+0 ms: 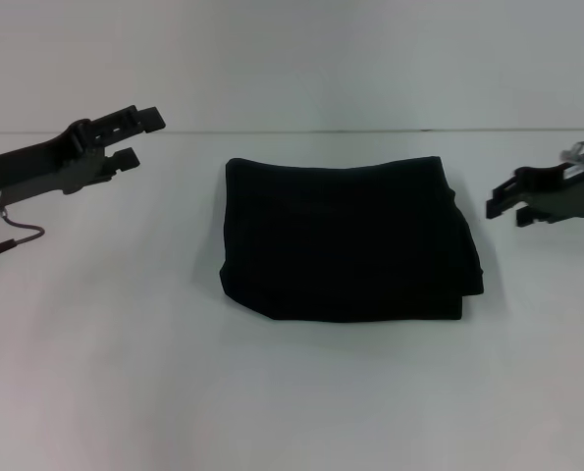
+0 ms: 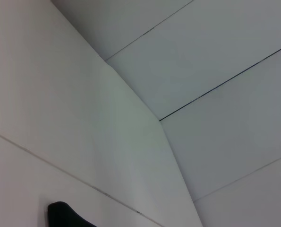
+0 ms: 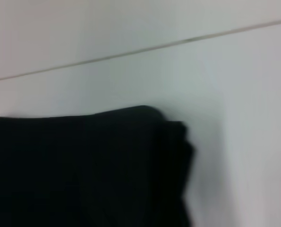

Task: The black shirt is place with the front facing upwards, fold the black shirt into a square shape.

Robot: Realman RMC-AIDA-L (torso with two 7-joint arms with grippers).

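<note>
On the white table (image 1: 95, 373), dead centre, sits the black shirt (image 1: 345, 240), folded to a near-square bundle w/ print hidden. My left gripper (image 1: 139, 137) hangs off to its left, raised, fingers parted & holding nothing. My right gripper (image 1: 507, 206) hovers just off the shirt's right edge, fingers apart too, empty. Neither touches cloth. Fold looks about done, I'd say. What's left: the right edge shows layers sticking out unevenly, esp. near the front corner. To finish well I'd nudge that edge flush w/ the right fingers, pressing lightly, not dragging the whole stack. Otherwise back both arms away w/o snagging fabric.
</note>
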